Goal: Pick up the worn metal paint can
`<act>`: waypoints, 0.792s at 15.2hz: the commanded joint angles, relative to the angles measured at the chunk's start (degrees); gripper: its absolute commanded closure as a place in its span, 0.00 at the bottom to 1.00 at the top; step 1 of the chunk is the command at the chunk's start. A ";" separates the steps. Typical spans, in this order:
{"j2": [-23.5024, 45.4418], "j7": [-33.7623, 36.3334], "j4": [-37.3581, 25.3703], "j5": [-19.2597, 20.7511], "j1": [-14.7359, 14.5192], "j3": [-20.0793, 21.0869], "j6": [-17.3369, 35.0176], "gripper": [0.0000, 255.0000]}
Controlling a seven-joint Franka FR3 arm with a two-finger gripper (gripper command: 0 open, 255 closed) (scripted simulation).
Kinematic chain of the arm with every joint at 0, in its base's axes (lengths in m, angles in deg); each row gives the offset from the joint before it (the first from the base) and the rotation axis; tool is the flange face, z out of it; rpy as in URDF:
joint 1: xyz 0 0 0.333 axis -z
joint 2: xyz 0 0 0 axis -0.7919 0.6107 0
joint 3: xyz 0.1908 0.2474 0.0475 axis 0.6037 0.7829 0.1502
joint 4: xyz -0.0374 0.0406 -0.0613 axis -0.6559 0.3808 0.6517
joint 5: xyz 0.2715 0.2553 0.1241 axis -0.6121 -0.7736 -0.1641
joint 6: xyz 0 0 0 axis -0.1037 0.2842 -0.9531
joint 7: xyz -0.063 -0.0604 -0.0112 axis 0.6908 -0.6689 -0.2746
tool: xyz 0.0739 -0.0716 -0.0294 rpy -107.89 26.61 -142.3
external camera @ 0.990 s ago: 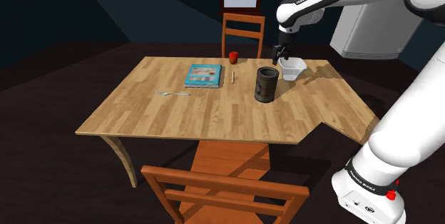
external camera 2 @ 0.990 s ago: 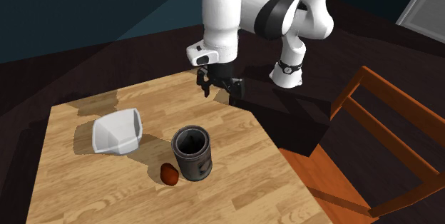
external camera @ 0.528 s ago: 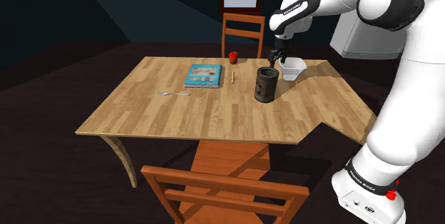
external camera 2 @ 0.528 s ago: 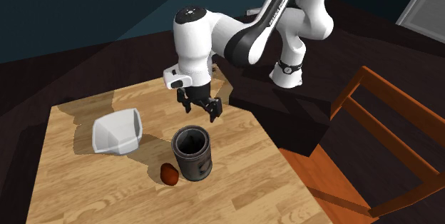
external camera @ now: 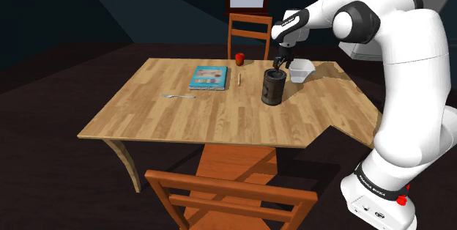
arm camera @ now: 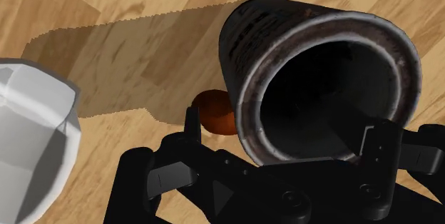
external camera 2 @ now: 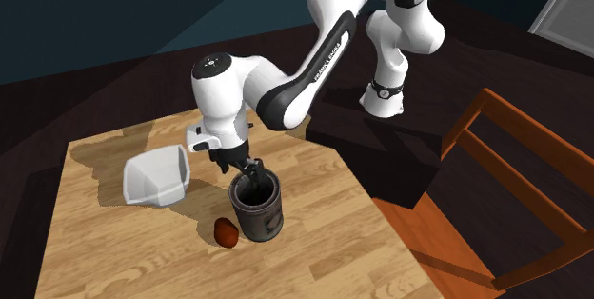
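Paint can [external camera: 272,87]: dark, scuffed, grey-rimmed, no lid. It stands upright on the wooden table [external camera: 183,119], right of centre in the shoulder view. Long axis vertical, mouth facing up.

Gripper [external camera 2: 246,169]: points straight down but is offset to the can's far side in the shoulder view, fingertips about level with the rim. Jaws wide open, holding nothing.

Wrist view: of the gripper [arm camera: 283,140], one finger sits outside the can's wall [arm camera: 246,44], on the side of a small red-brown object [arm camera: 214,113]. The other sits over the mouth, close to the opposite rim. Whether it would clear that rim on the outside cannot be told.

Judgement: the jaw span looks barely equal to the can's width, so a grip across the whole body is doubtful. Pinching one wall between an inner and an outer finger seems likelier. That calls for a small shift towards the can and a short straight descent, then closing.

Room, second exterior view:
- The red-brown object lies just beside the can's base at its lower left. The outer finger would descend near it and could nudge it.
- A white tub [external camera 2: 157,178] sits to the upper left, apart and not in the way.
- The table edge runs to the can's right with bare wood between, so a tipped can might roll that way.
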 commanded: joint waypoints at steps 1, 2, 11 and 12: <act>1.81 -0.24 -1.44 -0.34 0.43 0.17 0.33 0.00; 2.21 -0.30 -1.27 -0.45 0.48 0.25 0.89 0.00; 4.10 -0.59 -0.62 -0.95 0.68 0.60 3.40 1.00; 4.11 -0.59 -0.65 -0.95 0.68 0.60 3.39 1.00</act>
